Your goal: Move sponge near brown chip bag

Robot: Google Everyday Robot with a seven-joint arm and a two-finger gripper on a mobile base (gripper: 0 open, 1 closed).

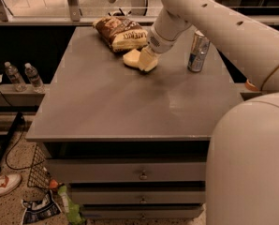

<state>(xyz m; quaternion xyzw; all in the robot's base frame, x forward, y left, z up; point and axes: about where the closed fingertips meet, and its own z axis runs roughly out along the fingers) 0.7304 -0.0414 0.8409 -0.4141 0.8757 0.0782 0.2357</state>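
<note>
**Sponge position.** The sponge (131, 58) sits in the upper middle of the frame, at or just above the desk (106, 107). Whether it rests on the surface cannot be determined. Its upper edge lies just beside the lower edge of the brown chip bag (121, 32), apart from it by a narrow gap.

**Gripper state.** The gripper (148, 60) comes in from the upper right and is opening at the right end of the sponge. The pale fingers blend into the foam, so any remaining contact is unclear.

**Task status.** By judgement, the sponge is already near the bag. The remaining steps are full release and withdrawal.

**Hazards from this point.**
- Sticking foam: compressed foam may cling to a finger and drag along as the arm retracts, which would pull the sponge away from the bag.
- Overtravel toward the upper left: further advance may push the sponge into the light, crinkled bag and slide the bag toward the far desk edge.
- Arm sweep: the silver-blue drink can (198, 51) stands upright right of the gripper, below the forearm. A low or sideways retreat may topple it.
</note>
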